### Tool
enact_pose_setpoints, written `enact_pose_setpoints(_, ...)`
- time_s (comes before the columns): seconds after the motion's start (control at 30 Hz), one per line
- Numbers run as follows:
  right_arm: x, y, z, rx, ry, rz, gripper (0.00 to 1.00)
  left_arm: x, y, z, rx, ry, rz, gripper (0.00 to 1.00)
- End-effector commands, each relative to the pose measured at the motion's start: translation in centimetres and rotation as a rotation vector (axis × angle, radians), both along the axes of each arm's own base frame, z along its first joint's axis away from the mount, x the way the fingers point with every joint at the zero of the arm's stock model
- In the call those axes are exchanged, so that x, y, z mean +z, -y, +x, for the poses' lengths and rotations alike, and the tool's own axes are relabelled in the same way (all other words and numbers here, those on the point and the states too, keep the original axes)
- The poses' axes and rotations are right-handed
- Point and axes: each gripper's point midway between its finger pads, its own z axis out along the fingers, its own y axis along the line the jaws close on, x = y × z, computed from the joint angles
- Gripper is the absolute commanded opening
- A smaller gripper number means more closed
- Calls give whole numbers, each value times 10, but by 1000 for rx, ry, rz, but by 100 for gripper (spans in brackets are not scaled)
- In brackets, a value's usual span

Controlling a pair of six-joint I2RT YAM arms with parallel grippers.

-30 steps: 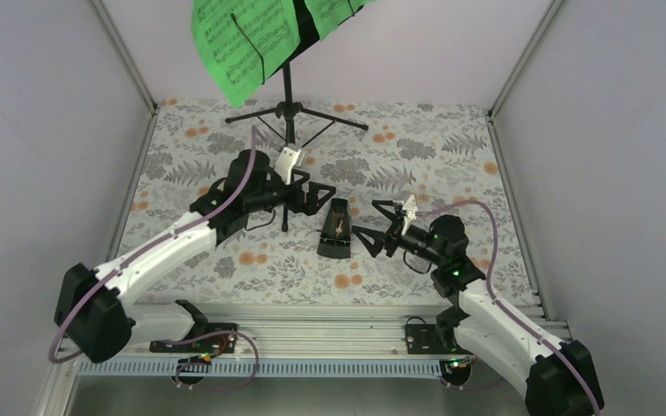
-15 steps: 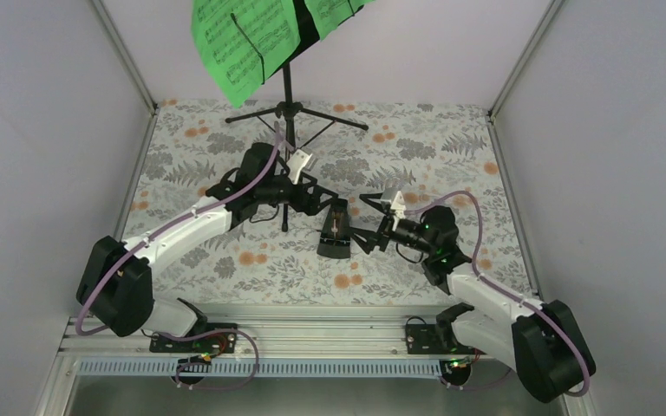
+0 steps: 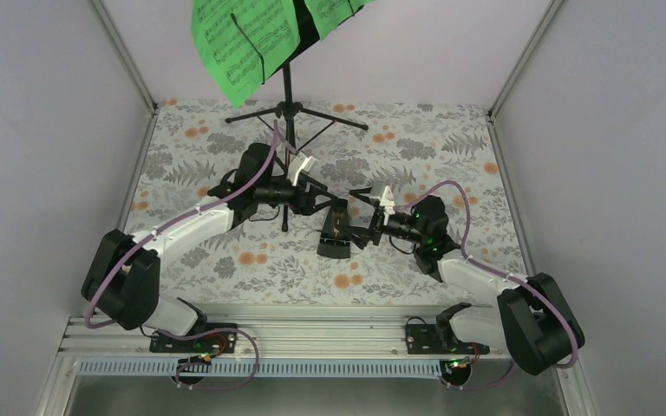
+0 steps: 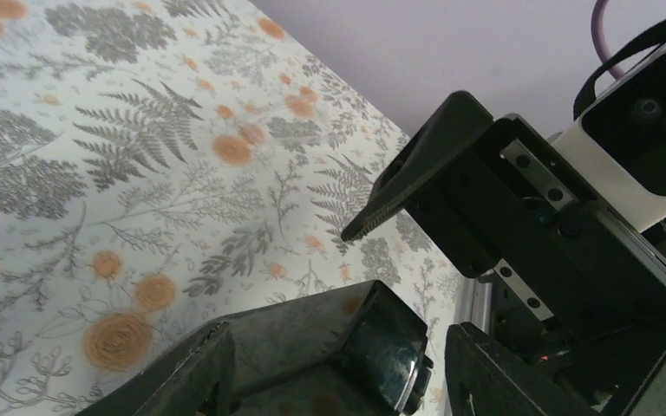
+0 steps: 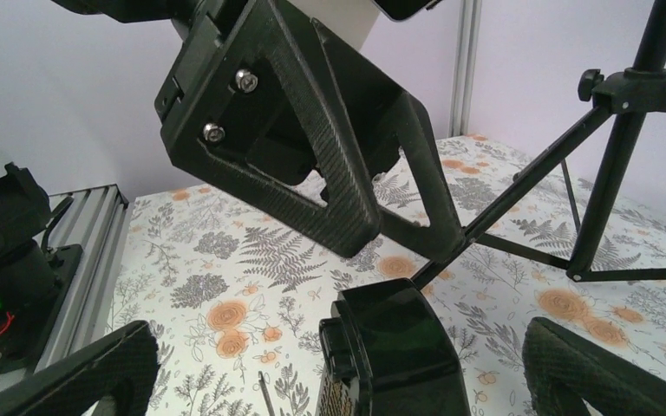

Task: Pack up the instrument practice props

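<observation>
Black and pyramid-shaped, the metronome [image 3: 336,227] sits mid-desk [image 3: 451,156], in front of the music stand [image 3: 288,95] with its green sheets [image 3: 243,39]. The left gripper [image 3: 321,197] and right gripper [image 3: 360,214] flank it, both spread apart and holding nothing. Likely next: one straddles its sloping, glossy sides and pinches firmly.

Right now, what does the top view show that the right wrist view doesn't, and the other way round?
Only the top view: the green sheets up on the stand, plus the left arm and right arm in full. Only the right wrist view: the right fingers spread wide to either side of the metronome, not touching it. Both: the metronome, the stand's tripod legs, the open left gripper close to the metronome, and the floral table cover.
</observation>
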Motion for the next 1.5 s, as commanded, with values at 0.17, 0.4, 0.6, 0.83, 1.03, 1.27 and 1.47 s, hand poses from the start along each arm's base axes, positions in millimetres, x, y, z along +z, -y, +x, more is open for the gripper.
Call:
enact_pose_setpoints(0.17,9,-9,7,25,111,-15,100,0,8,-4,-76,-20,-24,58)
enact_pose_setpoints(0.4,-6,-8,12,2,83,-38,100,-4,9,-4,-82,-34,-21,55)
enact_pose_setpoints(0.6,-16,-6,18,-35,76,-53,100,-5,9,-2,-79,-30,-8,53)
enact_pose_setpoints(0.83,-26,-4,22,-60,64,-68,100,-6,8,-1,-75,-26,0,52)
enact_pose_setpoints(1.03,-38,-3,24,-76,39,-84,96,-7,9,-1,-77,-29,1,52)
enact_pose_setpoints(1.27,-41,-1,26,-91,34,-86,87,-7,9,-1,-77,-27,1,52)
enact_pose_setpoints(1.47,-42,0,23,-91,30,-83,80,-7,9,-1,-78,-29,2,51)
